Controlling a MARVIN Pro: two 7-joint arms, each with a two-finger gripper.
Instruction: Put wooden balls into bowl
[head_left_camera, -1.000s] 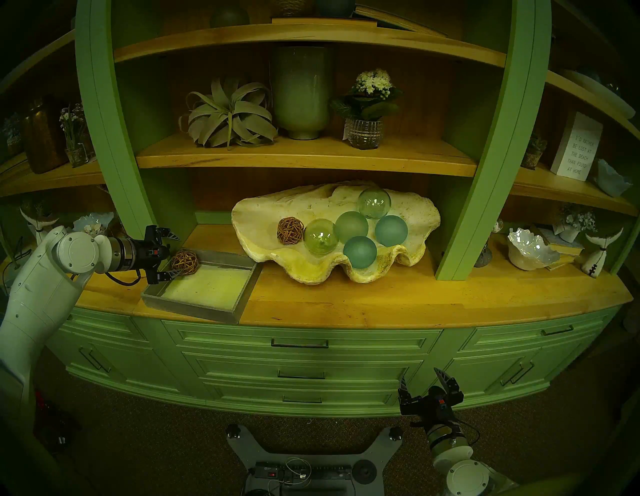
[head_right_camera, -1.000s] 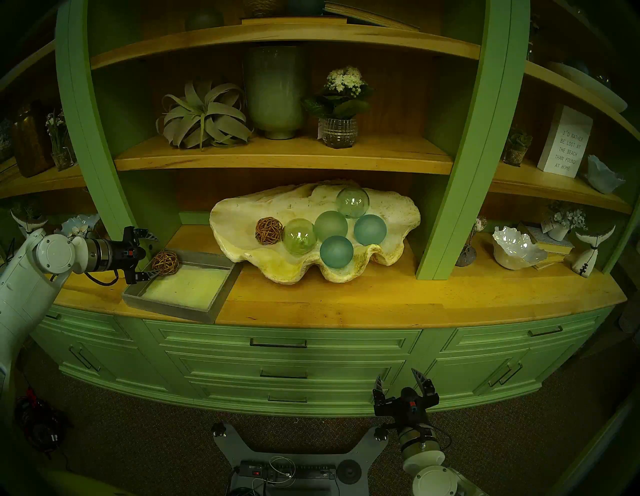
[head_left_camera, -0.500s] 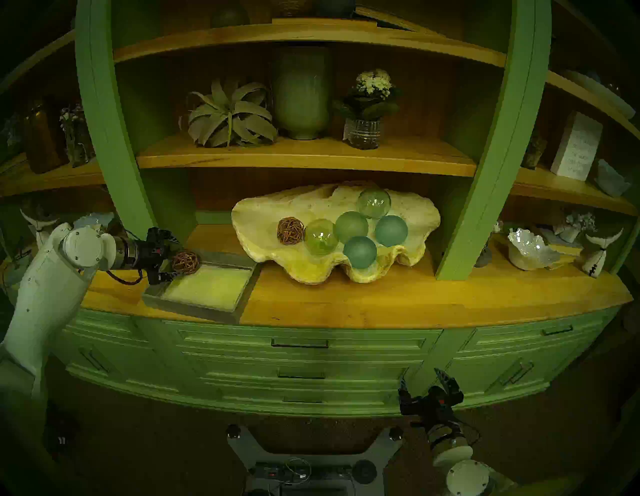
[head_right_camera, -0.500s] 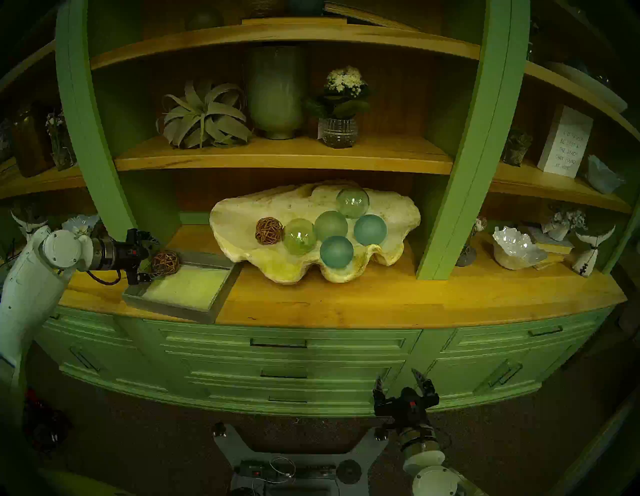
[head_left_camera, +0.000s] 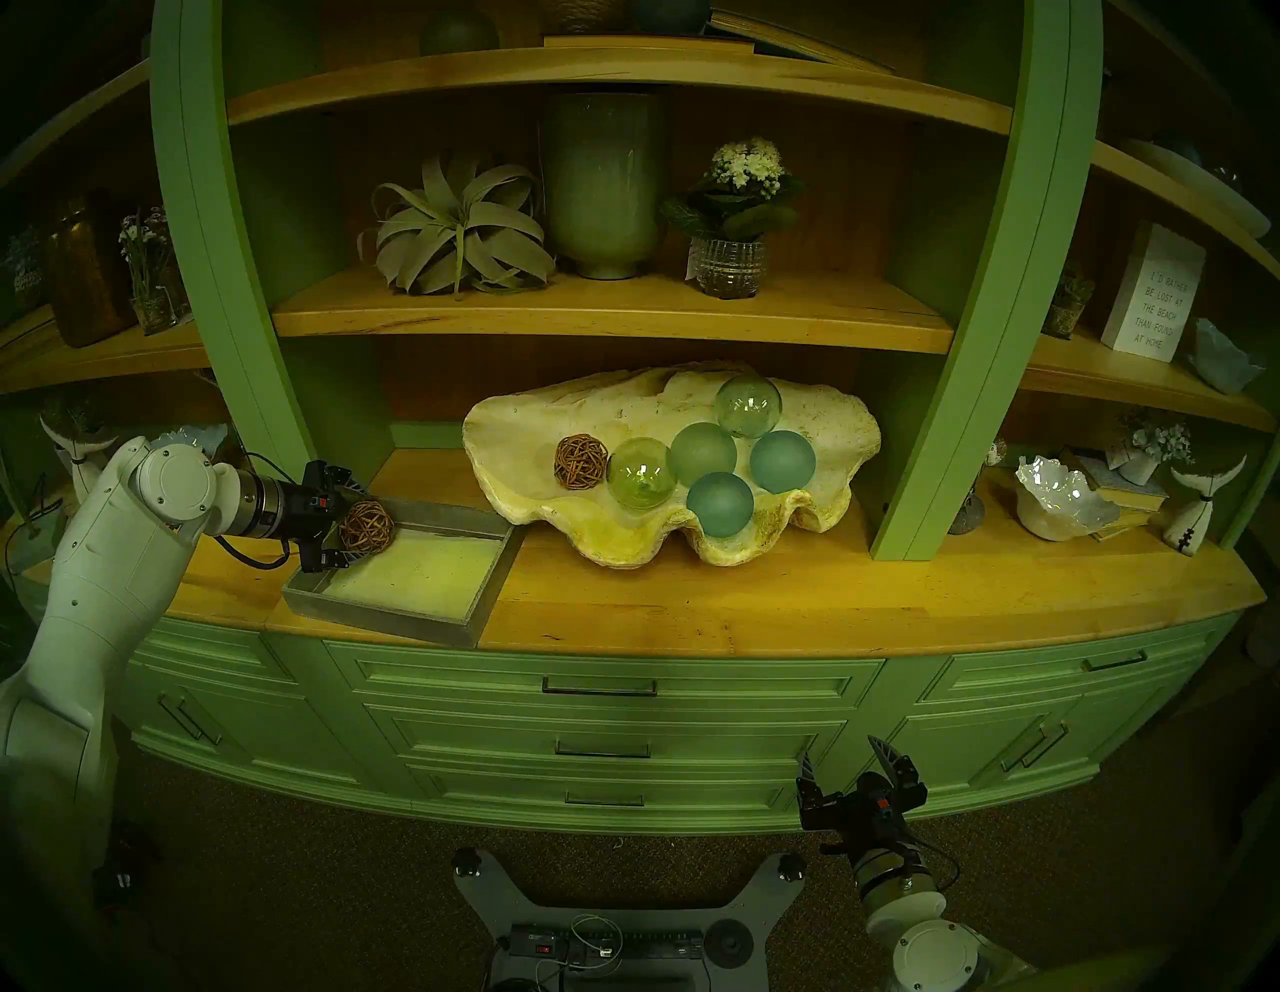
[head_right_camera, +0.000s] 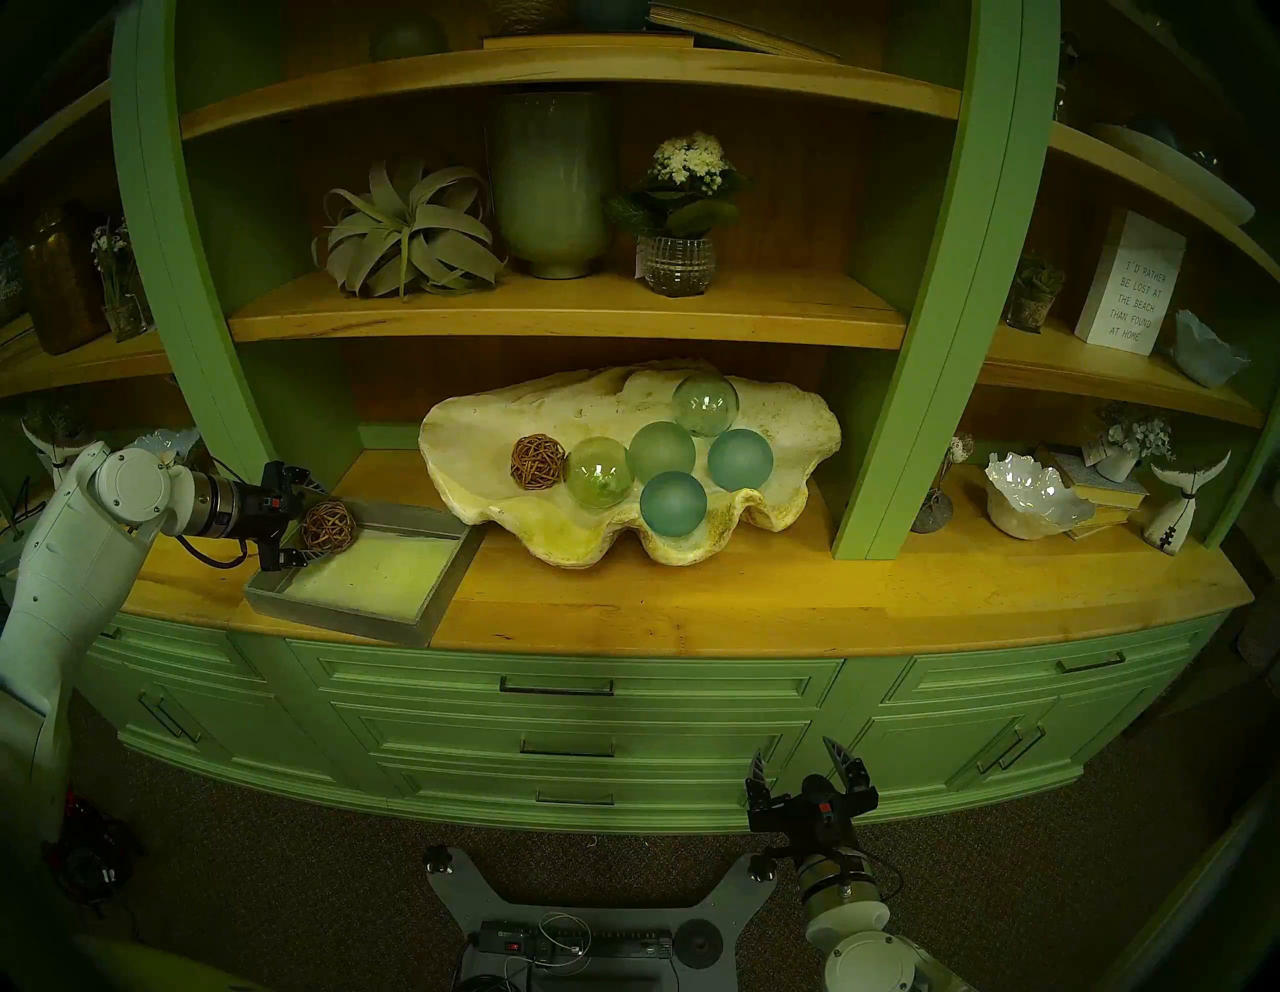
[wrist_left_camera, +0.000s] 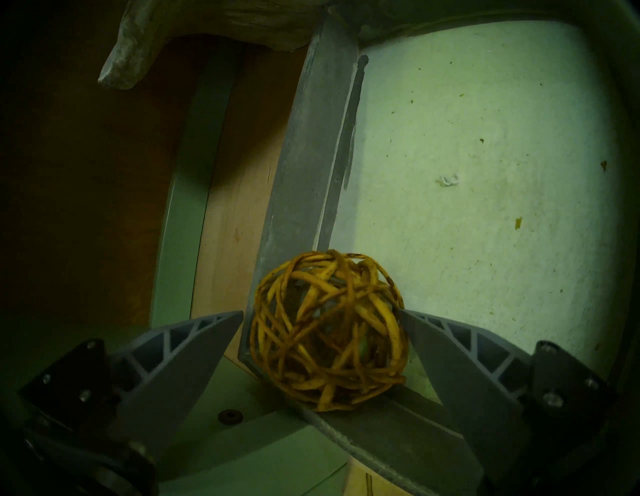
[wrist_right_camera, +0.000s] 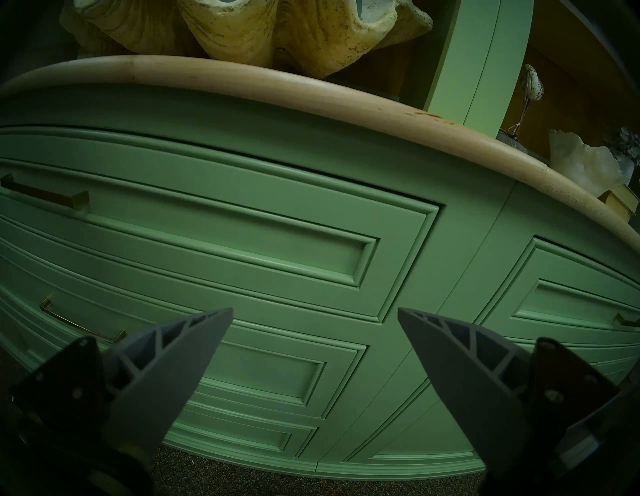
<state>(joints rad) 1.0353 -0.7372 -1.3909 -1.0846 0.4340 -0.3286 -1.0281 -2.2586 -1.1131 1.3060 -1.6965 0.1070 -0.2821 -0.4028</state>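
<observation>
Rattan on the left: the left gripper (head_left_camera: 351, 514) reaches in slanting down from the side, its jaws spread around a brown woven ball (head_left_camera: 367, 527) that sits in the back left corner of a shallow grey tray (head_left_camera: 388, 613) on the wooden table (head_left_camera: 831, 609). In the left wrist view the right finger (wrist_left_camera: 446, 360) touches the ball (wrist_left_camera: 329, 332) while a thin gap shows on the other side, so the open jaws do not grip it yet. The ball rests against the tray's rim (wrist_left_camera: 304, 166). Just right of the tray lies the giant clam shell (head_left_camera: 526, 429), cream with a yellowish inside, its scalloped edge facing forward. The second woven ball (head_left_camera: 580, 462) already sits inside the shell at its left, touching a pale green glass sphere (head_left_camera: 641, 483); four more glass spheres cluster to the right of it. Farther right and well below the table, in front of the green drawers (wrist_right_camera: 242, 249), the right gripper (head_left_camera: 846, 755) points forward and slightly down with its jaws wide apart and nothing between them.
</observation>
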